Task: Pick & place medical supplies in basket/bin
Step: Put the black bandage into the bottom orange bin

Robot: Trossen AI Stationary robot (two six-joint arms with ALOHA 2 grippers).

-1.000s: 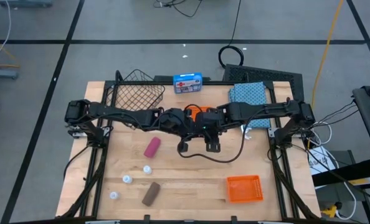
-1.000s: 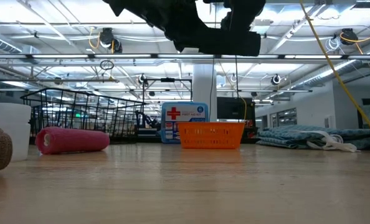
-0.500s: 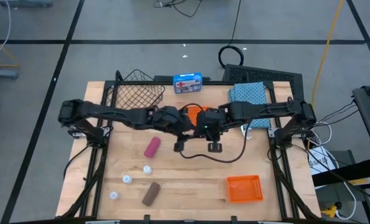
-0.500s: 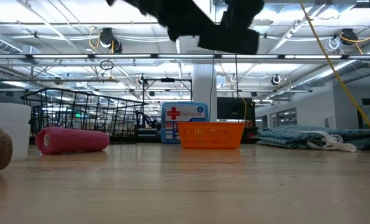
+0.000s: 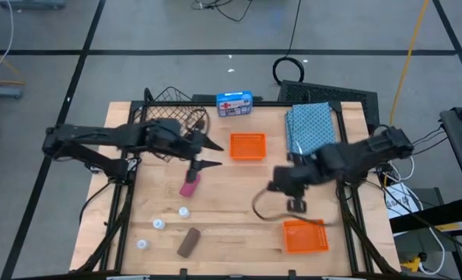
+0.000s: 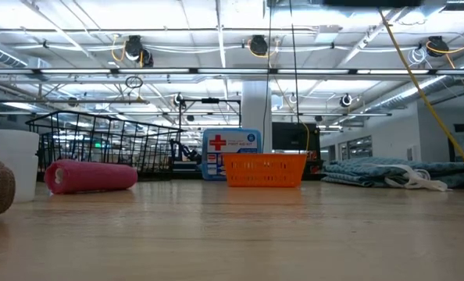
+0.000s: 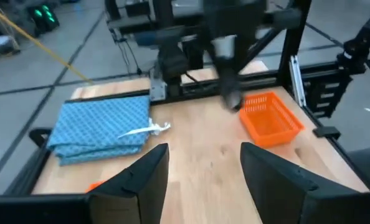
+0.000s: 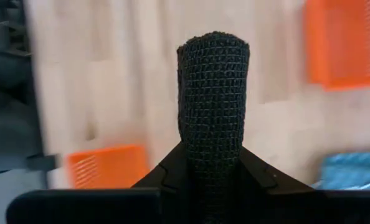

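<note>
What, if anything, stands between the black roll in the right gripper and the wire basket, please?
The left gripper, open, hovers between the black roll in the right gripper and the basket; an orange tray sits on the table near that path.

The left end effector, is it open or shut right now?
Open. The left wrist view shows the left end effector with its two fingers spread apart, nothing between them.

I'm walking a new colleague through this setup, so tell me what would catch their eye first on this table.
The black roll stands out, pinched upright in the right gripper above the table's right half, near an orange tray. The left gripper hangs open beside the wire basket, high above the pink roll. A teal cloth lies at the far right corner.
</note>
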